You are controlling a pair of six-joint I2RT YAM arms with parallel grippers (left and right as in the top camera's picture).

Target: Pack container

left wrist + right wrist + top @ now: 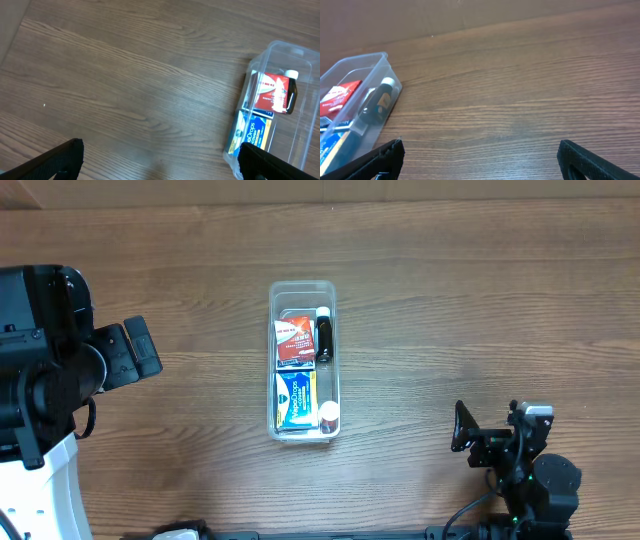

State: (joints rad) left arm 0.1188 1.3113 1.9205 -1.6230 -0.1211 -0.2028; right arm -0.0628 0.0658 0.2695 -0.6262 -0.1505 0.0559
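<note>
- A wood-grain table point(450, 300) fills the overhead view, brown planks running side to side; a paler strip shows along its far edge at the upper left.
- From the right wrist camera, a plain brown backdrop point(470, 15) rises behind the tabletop.
- The container point(272, 360), a long clear plastic tub, stands at the middle of the table with its length running away from the robot, between the two arms and well apart from both.
- Inside it, a red printed box point(295, 342) lies flat near the middle, with a dark bottle point(324, 335) on its side just beside it along the tub's right wall, pale cap toward the far end.
- A blue printed box point(295, 400) lies just beside the red one in the near end of the tub; a small white round item point(329, 417), too small to identify, sits in the near right corner.
- The left gripper point(160, 167) hangs over bare table left of the tub, fingers spread wide and grasping nothing.
- The right gripper point(480, 165) is low at the near right of the table, fingers likewise spread wide with only wood between them; the tub's corner point(357, 59) shows to its left.
</note>
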